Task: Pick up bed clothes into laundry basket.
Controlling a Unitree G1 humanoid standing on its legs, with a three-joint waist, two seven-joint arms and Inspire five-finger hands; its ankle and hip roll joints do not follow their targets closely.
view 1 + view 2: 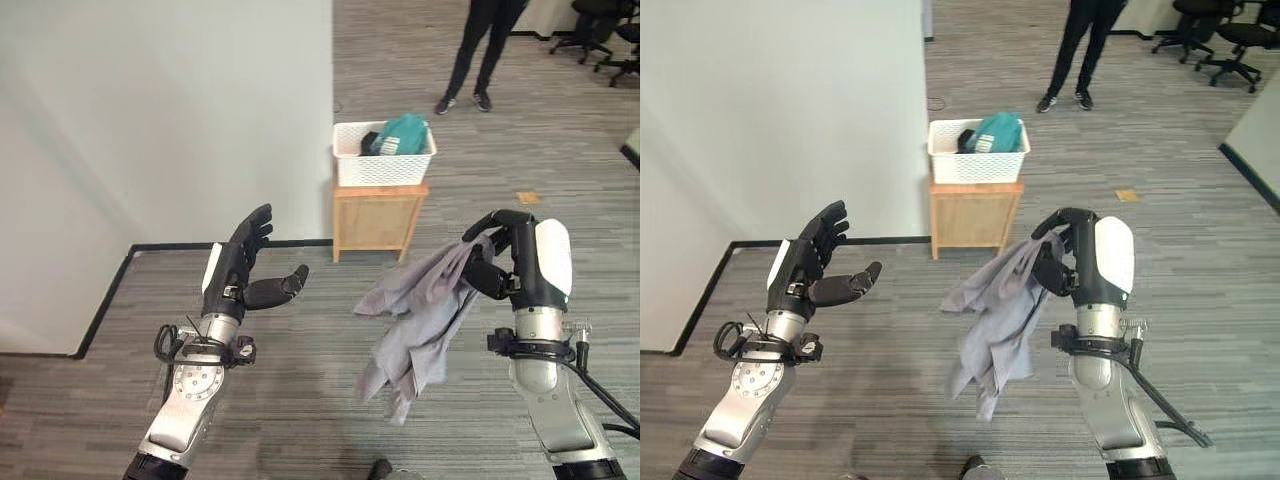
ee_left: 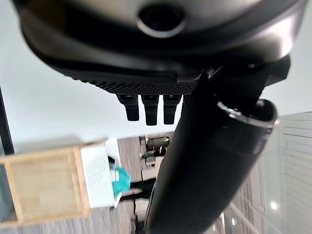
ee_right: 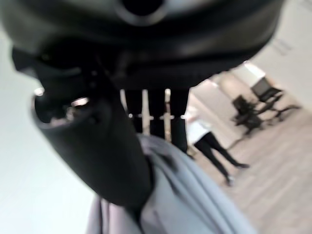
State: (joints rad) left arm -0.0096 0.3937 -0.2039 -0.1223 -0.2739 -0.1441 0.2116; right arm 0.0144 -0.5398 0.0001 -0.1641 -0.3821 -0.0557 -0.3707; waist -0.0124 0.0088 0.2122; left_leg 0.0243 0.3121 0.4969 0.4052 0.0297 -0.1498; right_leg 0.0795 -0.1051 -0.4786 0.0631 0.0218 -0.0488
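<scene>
Left hand raised, fingers spread and empty, right hand raised, fingers curled closed

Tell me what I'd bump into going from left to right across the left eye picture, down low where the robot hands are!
Left robot hand, open and holding nothing → grey cloth, hanging down → right robot hand, curled round the top of the cloth.

Laundry basket sits on a wooden stand, person behind.
</scene>
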